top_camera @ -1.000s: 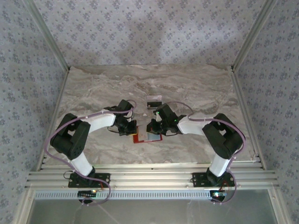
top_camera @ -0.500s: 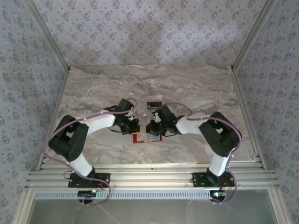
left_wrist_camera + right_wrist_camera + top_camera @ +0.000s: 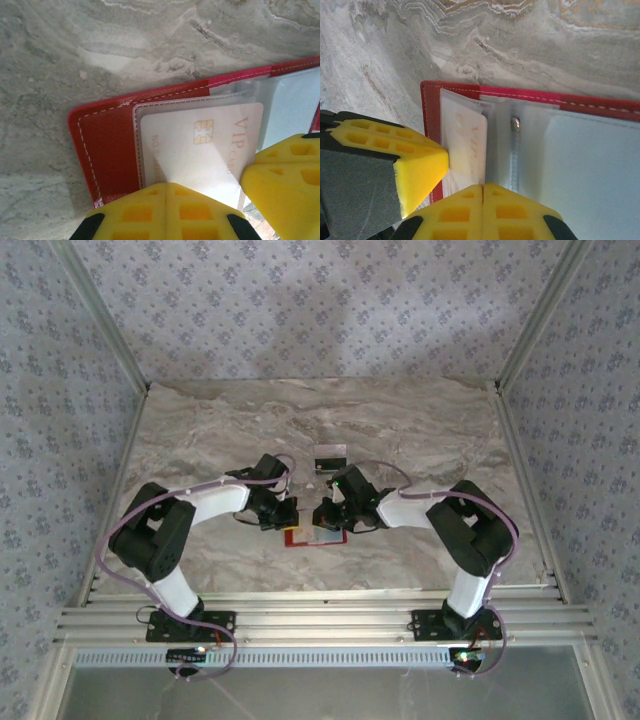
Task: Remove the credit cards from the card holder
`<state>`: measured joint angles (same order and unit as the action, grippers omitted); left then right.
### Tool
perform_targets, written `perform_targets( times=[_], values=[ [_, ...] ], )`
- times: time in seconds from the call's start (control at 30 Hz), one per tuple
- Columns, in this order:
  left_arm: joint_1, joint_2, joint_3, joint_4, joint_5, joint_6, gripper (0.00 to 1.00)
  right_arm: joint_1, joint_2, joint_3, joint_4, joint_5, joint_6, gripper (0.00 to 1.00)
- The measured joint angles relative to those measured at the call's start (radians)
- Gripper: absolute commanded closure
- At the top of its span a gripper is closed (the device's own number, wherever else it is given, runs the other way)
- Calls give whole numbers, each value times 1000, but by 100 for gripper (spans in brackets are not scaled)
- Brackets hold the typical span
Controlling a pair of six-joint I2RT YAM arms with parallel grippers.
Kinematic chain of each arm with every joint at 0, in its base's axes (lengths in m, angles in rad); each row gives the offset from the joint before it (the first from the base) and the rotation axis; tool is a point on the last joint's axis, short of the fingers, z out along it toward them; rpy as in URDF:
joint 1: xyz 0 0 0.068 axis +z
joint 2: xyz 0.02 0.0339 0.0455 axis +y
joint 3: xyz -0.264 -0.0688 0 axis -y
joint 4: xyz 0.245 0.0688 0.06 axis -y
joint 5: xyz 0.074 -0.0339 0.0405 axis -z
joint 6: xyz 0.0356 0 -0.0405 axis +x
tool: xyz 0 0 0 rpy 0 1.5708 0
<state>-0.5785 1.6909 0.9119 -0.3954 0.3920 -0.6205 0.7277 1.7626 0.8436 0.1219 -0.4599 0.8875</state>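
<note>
The one credit card (image 3: 200,150) that can be made out, whitish with a gold chip and "VIP CARD" lettering, lies inside a clear sleeve pocket of the card holder (image 3: 107,145) and is not yet out. The holder lies opened flat, inside face up, on the marble-patterned table (image 3: 75,60), near its front edge and between the two arms. The facing pocket, beyond the metal snap stud (image 3: 515,124) on the fold, reads pale and blank; whether it holds a second card cannot be told. The left gripper (image 3: 166,192) has its yellow pads pressed together with no gap at the seam, the tip resting on the long edge of the card. No card edge is visible between the pads, so this is judged a press or a push through the sleeve and not a pinch. The right gripper (image 3: 483,192) is likewise closed tight, tip down just beside the card's long edge near the fold, a short way from the left fingers. Assessment: the two tips are placed together so that one pins the light holder against sliding while the other works the card toward the sleeve mouth. Risk noted: the slick sleeve may let a tip skid. A clear plastic stand (image 3: 328,456) sits farther back, apart from the work.
</note>
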Motion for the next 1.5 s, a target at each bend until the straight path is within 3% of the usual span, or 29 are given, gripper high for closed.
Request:
perform_targets(
  times=[0.9,1.03,1.5],
  values=[
    [-5,0,10,-24,-45,11,96,-17,-52,-58,42,11,41,100],
    [-5,0,10,-25,-49,11,96,-17,-41,-63,81,-2,63,90],
    [-4,0,21,-51,-68,11,96,-5,19,-53,143,-18,96,83]
  ],
)
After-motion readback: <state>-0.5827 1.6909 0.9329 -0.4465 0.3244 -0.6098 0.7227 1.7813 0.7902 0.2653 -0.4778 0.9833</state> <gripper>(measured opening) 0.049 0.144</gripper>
